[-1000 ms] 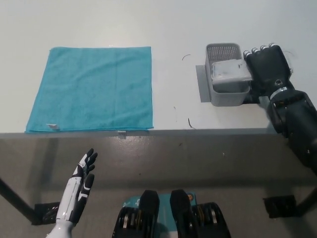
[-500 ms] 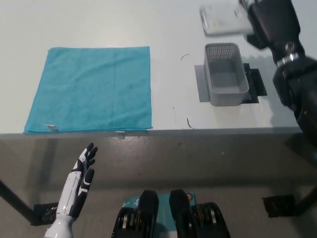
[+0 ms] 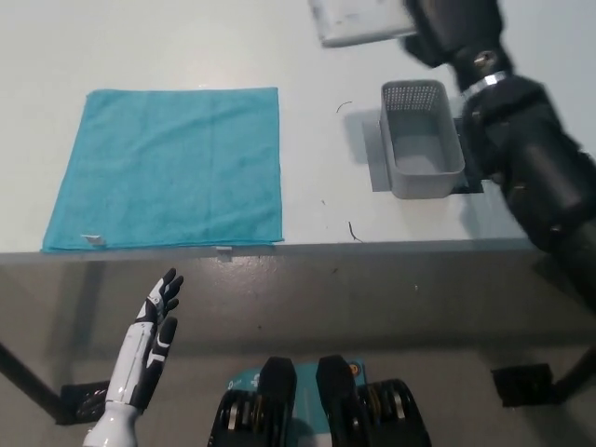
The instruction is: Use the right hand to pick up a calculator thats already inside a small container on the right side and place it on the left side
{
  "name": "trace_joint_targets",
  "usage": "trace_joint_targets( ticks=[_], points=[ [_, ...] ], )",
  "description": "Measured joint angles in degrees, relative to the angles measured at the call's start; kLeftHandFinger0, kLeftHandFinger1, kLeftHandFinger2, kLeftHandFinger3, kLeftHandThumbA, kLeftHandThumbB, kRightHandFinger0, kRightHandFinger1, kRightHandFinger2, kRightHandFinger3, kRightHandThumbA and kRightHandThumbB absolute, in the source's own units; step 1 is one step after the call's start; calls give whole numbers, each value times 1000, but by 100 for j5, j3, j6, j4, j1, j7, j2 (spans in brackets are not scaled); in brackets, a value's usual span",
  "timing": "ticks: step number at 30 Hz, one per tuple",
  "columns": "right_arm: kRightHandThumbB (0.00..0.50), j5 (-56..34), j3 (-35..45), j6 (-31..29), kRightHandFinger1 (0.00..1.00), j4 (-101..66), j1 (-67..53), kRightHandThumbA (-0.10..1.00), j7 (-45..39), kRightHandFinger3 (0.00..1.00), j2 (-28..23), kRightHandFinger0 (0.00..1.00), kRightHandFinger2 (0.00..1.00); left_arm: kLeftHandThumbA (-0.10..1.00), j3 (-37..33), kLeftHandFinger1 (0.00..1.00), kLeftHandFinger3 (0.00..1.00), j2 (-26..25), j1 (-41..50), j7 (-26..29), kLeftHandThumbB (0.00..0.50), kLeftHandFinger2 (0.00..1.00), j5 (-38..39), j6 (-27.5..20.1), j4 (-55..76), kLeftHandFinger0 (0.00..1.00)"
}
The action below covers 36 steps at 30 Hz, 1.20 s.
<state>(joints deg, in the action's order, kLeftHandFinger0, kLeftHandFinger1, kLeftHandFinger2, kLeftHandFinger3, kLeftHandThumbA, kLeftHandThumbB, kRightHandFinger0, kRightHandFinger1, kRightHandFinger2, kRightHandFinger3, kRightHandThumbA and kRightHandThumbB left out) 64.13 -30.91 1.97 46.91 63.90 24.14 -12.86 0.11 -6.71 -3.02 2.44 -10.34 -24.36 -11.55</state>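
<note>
Clearly the coming move turns on how far the flat, pale grey rectangular calculator (image 3: 361, 19) sits from its landing place. In the head view, the only one given, it is held up at the top edge of the picture, above and a little to the left of the small grey perforated plastic container (image 3: 421, 140), which now stands empty on the right part of the white table (image 3: 186, 47). The calculator's long axis runs roughly across the picture, tilted slightly, and its right end disappears under the black right hand (image 3: 453, 26), whose fingers are clamped on that end; the free end points toward the left side.

So the calculator lies directly to the left of the gripping fingers, already leading in the direction of travel. The square turquoise cloth (image 3: 168, 168) spreads flat on the left part of the table, well apart from the calculator, lower and further left in the picture. Judging by this, the right arm must sweep leftward and then lower the calculator.

As for the white left hand (image 3: 149, 345), it rests below the table's front edge at the lower left, fingers apart and holding nothing; nearer the cloth, yet not the working hand.
</note>
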Motion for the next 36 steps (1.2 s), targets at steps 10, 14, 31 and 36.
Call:
trace_joint_targets(
  ticks=[10, 14, 31, 36],
  points=[
    [365, -165, -211, -275, 0, 1957, 799, -100, 268, 300, 1475, 0, 338, 1000, 0, 1000, 1000, -10, 5, 0, 0, 1000, -14, -4, 0, 1000],
    [368, -246, -282, -349, 0, 2559, 1109, -100, 336, 360, 1920, 0, 291, 1000, 0, 1000, 1000, -9, 31, -1, 0, 1000, -18, -7, 0, 1000],
    [347, -721, -318, -149, 0, 3623, 1481, -100, -18, 548, 2651, 0, 8, 1000, -39, 1000, 1000, -10, 248, -3, 0, 1000, -21, -12, 21, 1000],
    [360, -848, -341, -142, 0, 3665, 1453, -100, -118, 528, 2647, 0, 5, 1000, -84, 1000, 1000, -23, 358, -4, 0, 1000, -21, -13, 48, 1000]
  ],
)
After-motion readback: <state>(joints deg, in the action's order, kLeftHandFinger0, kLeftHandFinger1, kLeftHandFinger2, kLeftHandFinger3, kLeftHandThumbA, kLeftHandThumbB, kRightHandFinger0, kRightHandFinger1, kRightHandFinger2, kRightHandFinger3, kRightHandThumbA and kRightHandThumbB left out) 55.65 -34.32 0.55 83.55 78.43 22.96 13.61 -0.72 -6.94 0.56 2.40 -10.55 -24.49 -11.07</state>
